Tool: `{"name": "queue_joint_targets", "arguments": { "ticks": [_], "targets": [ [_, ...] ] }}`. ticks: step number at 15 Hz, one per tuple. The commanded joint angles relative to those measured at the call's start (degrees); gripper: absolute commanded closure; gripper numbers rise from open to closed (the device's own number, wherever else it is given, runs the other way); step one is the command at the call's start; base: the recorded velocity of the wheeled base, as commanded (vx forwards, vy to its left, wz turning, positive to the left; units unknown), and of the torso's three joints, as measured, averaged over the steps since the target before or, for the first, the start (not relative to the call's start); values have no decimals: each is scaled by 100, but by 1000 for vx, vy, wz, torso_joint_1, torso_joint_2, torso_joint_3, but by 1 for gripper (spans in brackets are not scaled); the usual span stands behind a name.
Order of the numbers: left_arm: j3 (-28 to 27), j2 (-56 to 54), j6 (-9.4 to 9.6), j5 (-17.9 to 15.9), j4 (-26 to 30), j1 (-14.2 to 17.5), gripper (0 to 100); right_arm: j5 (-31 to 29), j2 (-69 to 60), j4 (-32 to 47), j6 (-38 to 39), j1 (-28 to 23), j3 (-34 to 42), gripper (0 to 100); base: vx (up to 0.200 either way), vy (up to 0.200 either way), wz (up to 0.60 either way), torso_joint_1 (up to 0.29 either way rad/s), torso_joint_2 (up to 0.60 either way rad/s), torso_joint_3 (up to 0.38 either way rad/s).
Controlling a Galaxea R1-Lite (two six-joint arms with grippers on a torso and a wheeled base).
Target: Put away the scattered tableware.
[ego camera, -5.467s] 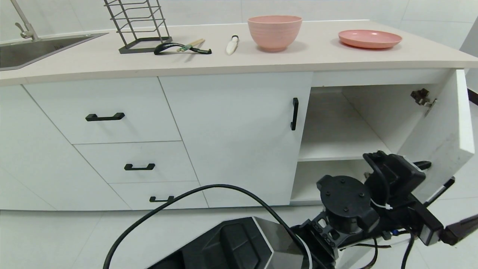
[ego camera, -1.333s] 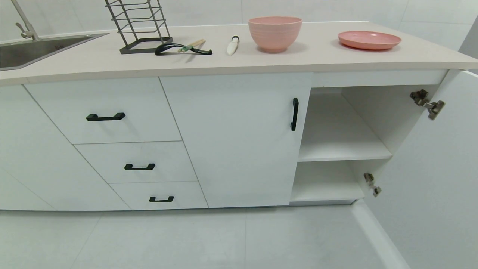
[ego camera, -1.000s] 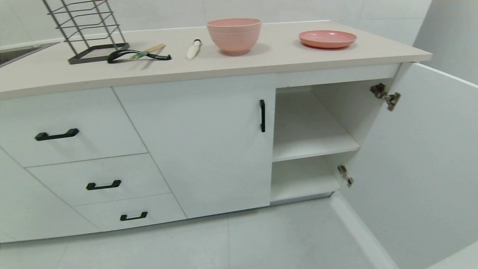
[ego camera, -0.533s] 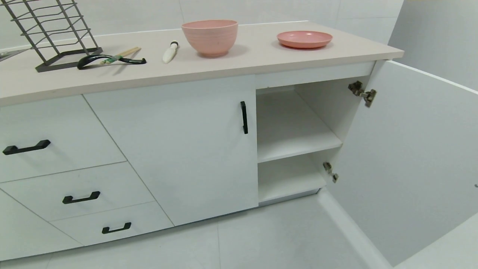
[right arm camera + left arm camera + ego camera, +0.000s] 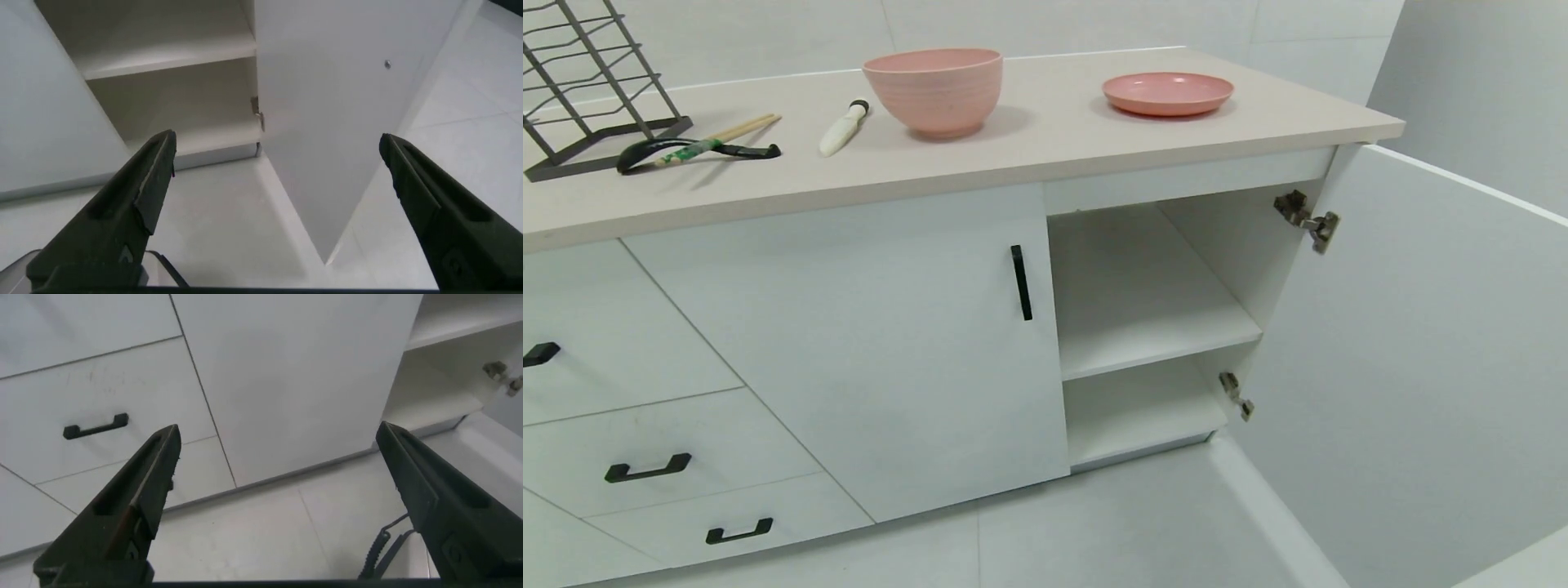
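Pink and matte, likely light plastic, the bowl (image 5: 933, 88) sits mid-counter (image 5: 1045, 143), with the shallow plate (image 5: 1167, 91) well apart to its right. Both look stiff and a little slick. I'd pinch the bowl's rim wall and the plate's raised lip. Left of the bowl lie a white-handled utensil (image 5: 843, 129), chopsticks (image 5: 731, 131) and a black utensil (image 5: 645, 151). Below, the cupboard door (image 5: 1421, 351) stands open. The left gripper (image 5: 276, 457) and right gripper (image 5: 276, 163) hang low, spread wide and empty.

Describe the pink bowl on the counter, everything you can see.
The pink bowl stands upright on the beige countertop, touching nothing else. Deep and round, matte like plastic, with faint horizontal ridges and a narrower base. Its bottom inside is hidden. A white utensil lies apart on its left, a pink plate apart on its right.
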Motion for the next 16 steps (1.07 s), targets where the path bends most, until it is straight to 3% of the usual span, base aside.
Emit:
{"name": "queue_joint_targets", "arguments": {
  "ticks": [1, 4, 7, 16],
  "targets": [
    [2, 18, -3, -2, -1, -7, 0, 2, 7, 1, 4, -7, 0, 0, 0, 0, 600, 2, -2, 2],
    [2, 18, -293, -2, 7, -7, 0, -7, 7, 1, 13, -7, 0, 0, 0, 0, 0, 0, 0, 0],
    [2, 18, -302, 42, 7, -7, 0, -7, 7, 1, 4, -7, 0, 0, 0, 0, 0, 0, 0, 0],
    [2, 18, -285, 60, 16, -7, 0, -16, 7, 1, 13, -7, 0, 0, 200, 0, 0, 3, 3, 4]
  ]
}}
